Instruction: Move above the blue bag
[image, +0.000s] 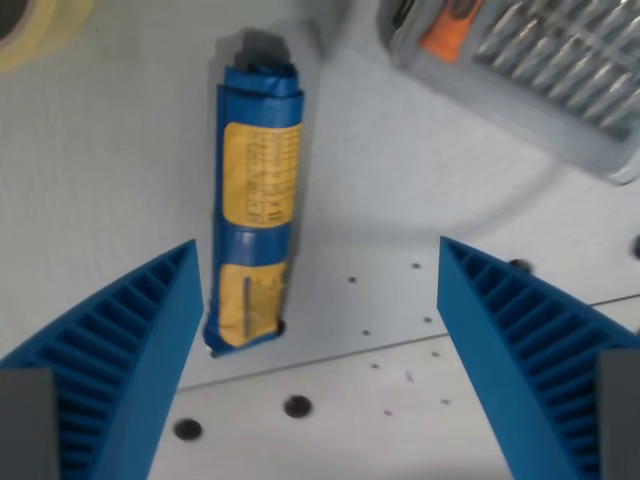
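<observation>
Wrist view, blue bag whole, gripper fingers cropped, corner objects blurred

I cannot read any text below me: the blue bag carries two yellow labels with dark printed lines, but the print is too blurred and small to make out a single word.

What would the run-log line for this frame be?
gripper: open, empty | blue bag: rolled, lying on table, nearer left finger | phase: hovering above bag
</observation>
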